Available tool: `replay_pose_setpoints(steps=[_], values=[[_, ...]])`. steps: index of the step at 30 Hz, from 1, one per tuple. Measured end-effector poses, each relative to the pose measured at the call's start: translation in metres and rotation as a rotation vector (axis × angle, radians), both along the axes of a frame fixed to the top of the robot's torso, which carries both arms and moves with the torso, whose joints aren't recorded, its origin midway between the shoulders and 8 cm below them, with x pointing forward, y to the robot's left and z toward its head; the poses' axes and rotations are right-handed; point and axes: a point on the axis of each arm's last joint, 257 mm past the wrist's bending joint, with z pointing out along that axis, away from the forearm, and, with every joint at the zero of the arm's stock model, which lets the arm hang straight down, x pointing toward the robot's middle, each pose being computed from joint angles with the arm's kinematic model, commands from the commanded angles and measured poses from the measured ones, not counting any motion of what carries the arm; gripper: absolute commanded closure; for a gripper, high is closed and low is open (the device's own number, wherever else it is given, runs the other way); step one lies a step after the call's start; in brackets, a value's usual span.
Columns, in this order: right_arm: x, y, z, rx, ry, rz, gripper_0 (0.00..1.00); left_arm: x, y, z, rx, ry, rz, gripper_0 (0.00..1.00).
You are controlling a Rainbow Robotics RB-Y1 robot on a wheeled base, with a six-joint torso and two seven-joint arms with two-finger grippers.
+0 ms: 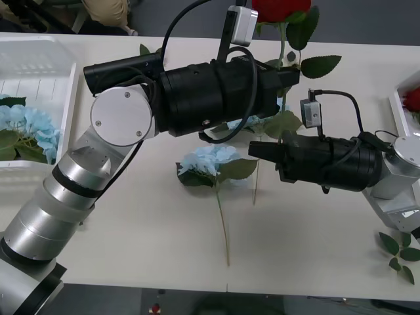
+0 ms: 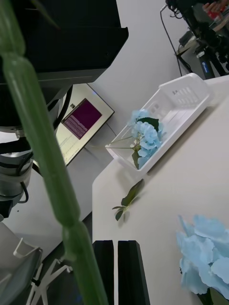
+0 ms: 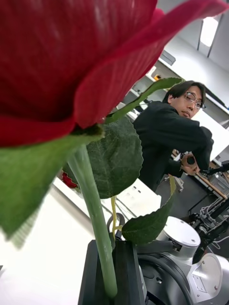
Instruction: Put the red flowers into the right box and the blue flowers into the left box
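- My left gripper (image 3: 112, 267) is clamped on the thin green stem of an artificial red rose (image 1: 281, 8) — its black fingers pinch the stem high up, and the bloom stands upright above the far side of the white tabletop (image 1: 131, 230).
- My right gripper (image 1: 257, 151) hangs low over the middle of the tabletop with its black fingers closed on the lower part of the rose's stem; in its wrist view the rose's stem crosses close in front of the camera.
- The rose belongs in the plain white plastic bin with the thin rim (image 1: 401, 105) at the right edge, where one red bloom (image 1: 412, 98) already lies.
- To do this carry well, I judge I should keep the stem vertical and high, so the leaves clear the right arm's camera and cable.
- I would first open the left gripper — the right arm sits between the rose and the bin.
- A pale blue hydrangea cluster (image 1: 209, 159) lies on the tabletop just beside the right gripper; another (image 1: 29, 125) rests in the translucent slatted white bin (image 1: 39, 59) at the left.
- The long stem may swing, so I would move slowly.
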Motion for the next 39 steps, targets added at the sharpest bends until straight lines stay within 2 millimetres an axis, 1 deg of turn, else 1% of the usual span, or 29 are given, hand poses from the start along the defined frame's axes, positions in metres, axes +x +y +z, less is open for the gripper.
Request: replay_pose_setpoints(steps=[4,6,8,13,14,15,16,34,39], values=[[0.001,0.0,0.001,0.003,0.0,-0.002,1.0,0.004,0.002,0.002,-0.012,0.0,0.014,1.0],[0.004,0.001,0.008,0.016,-0.007,-0.009,1.0,0.009,0.003,0.01,-0.065,0.021,0.028,1.0],[0.006,0.003,0.015,0.018,-0.022,-0.004,1.0,0.009,0.002,0.017,-0.127,0.064,0.023,1.0],[0.007,0.004,0.015,0.008,-0.032,-0.001,1.0,0.014,0.004,0.016,-0.118,0.046,0.041,1.0],[0.007,0.004,0.015,0.008,-0.032,-0.001,1.0,0.014,0.004,0.016,-0.117,0.047,0.04,0.91],[0.007,0.004,0.015,0.008,-0.032,-0.001,1.0,0.014,0.004,0.016,-0.117,0.047,0.041,0.41],[0.007,0.004,0.015,0.008,-0.031,-0.001,1.0,0.014,0.004,0.016,-0.117,0.046,0.04,0.0],[0.007,0.004,0.014,0.007,-0.028,-0.002,1.0,0.015,0.005,0.015,-0.102,0.024,0.05,0.0],[0.011,0.0,0.007,0.003,-0.01,-0.016,1.0,0.016,0.005,0.015,-0.101,0.023,0.051,0.0]])
